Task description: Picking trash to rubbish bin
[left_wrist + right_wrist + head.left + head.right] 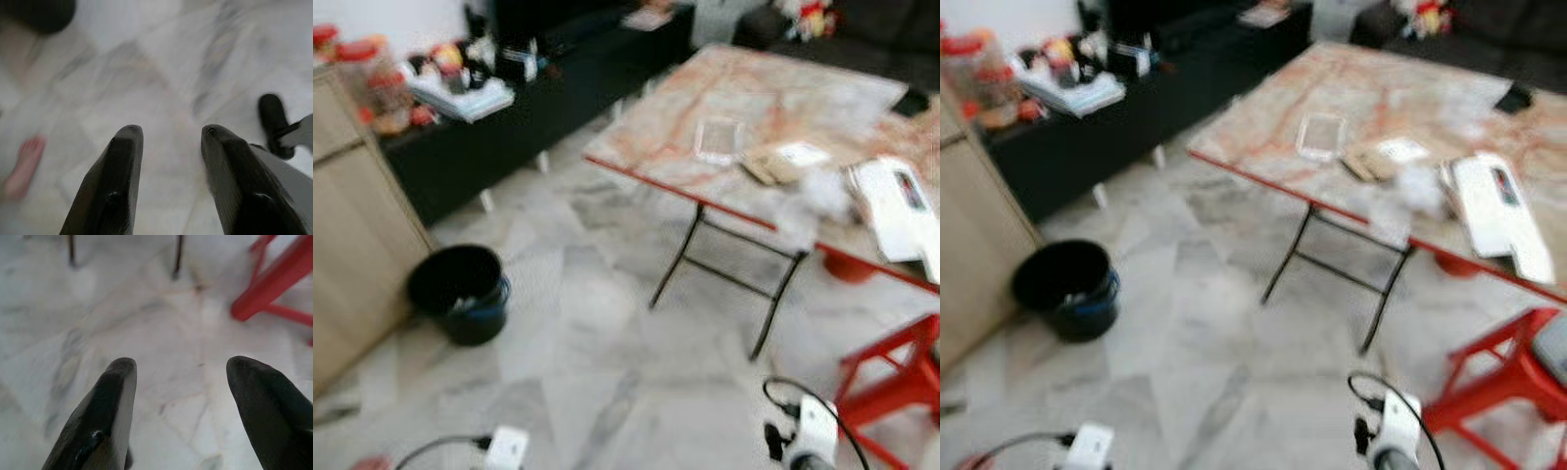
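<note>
The black rubbish bin (458,292) stands on the marble floor (597,352) beside a wooden cabinet (357,225), well left of the folding table (744,127) strewn with crumpled white trash (818,191). My left gripper (168,139) hangs released above the tiles. My right gripper (181,367) is spread wide near a red stool (279,279).

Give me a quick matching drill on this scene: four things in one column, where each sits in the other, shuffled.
Things:
1. black bin
2. crumpled plastic
3. red stool
4. jars with red lids

Places:
A. on the marble-patterned table
B. on the floor beside the wooden cabinet
C. on the dark low unit
D. on the floor beside the table

Pairs: 1-B, 2-A, 3-D, 4-C
</note>
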